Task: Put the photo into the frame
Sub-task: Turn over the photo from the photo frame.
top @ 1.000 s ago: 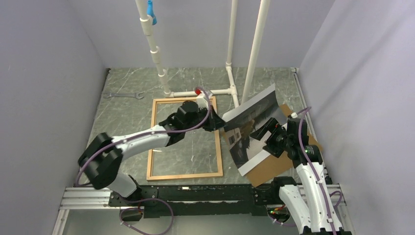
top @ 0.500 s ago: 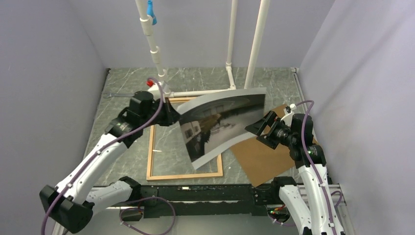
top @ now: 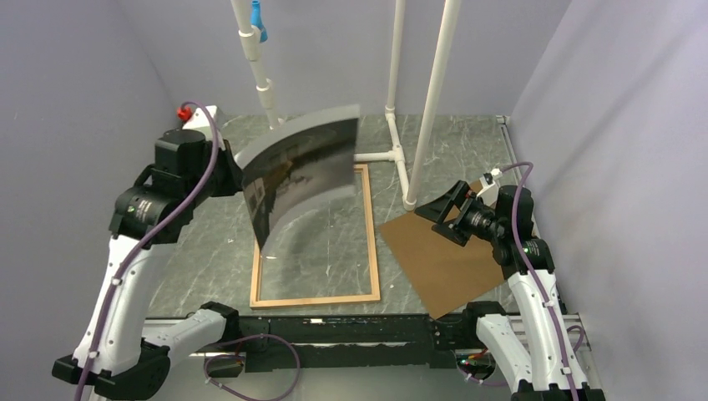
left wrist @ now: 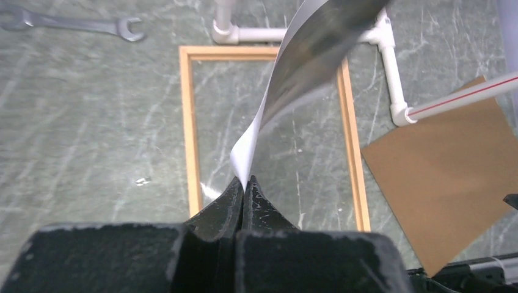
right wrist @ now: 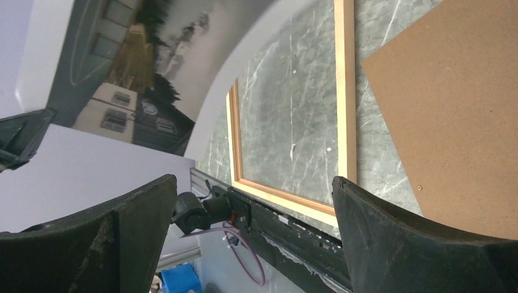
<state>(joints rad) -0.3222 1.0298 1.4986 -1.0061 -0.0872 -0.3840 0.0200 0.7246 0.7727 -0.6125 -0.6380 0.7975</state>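
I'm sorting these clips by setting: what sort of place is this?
Probably a robot test cell in a lab: plain walls box in a marble-pattern table, robot arms are mounted on a rail at its edge, and white pipes stand behind.

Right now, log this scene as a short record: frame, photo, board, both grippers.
frame: flat on the table, no photo in it
photo: curled, held up over the frame
board: flat on the table, right of the frame
left gripper: shut on the photo's edge
right gripper: open, holding nothing, by the board
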